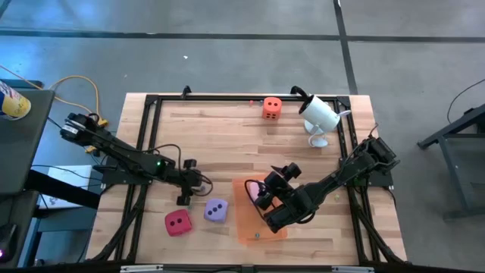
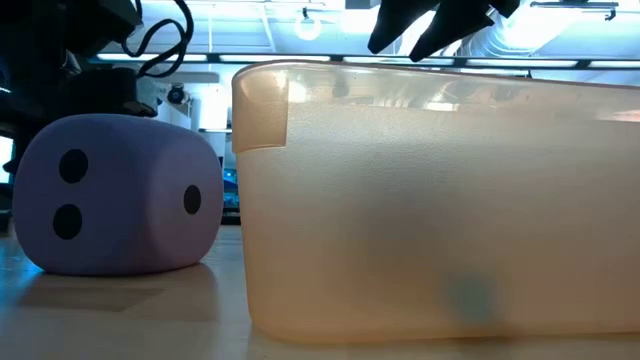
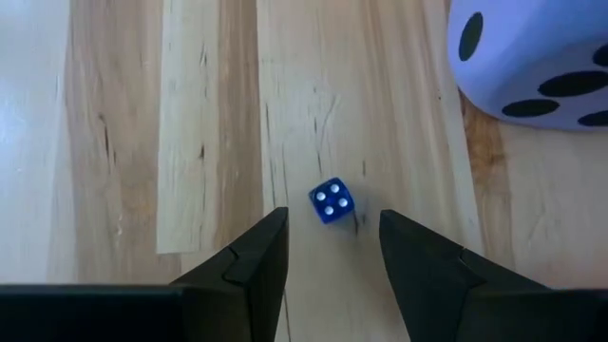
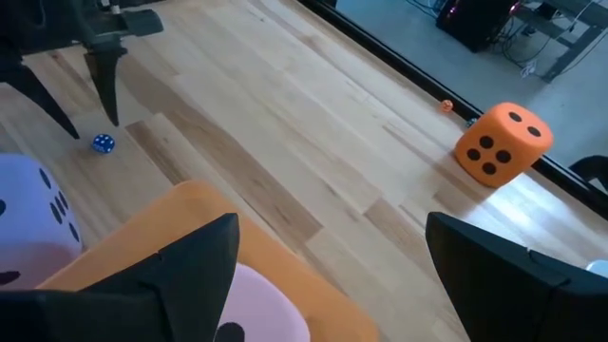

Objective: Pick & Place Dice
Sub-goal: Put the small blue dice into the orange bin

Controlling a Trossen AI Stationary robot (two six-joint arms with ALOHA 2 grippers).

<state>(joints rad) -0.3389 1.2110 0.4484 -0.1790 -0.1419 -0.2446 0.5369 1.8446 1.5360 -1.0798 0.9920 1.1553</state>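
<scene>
On the table lie a purple die (image 1: 216,210), a red die (image 1: 178,222) and, at the far edge, an orange die (image 1: 272,108). A pink die (image 4: 261,306) lies inside the orange translucent container (image 1: 265,227). My right gripper (image 4: 328,256) hangs open just above the pink die, which shows low beside one finger. My left gripper (image 3: 332,237) is open, pointing down close over the table left of the purple die (image 3: 532,57). A tiny blue die (image 3: 331,200) lies on the wood just ahead of its fingertips, untouched.
A white mug-like object stands at the far right of the table. A black frame (image 1: 151,102) runs around the table's edges. In the low view the container's wall (image 2: 440,200) rises beside the purple die (image 2: 115,195). Bare wood lies in the table's middle.
</scene>
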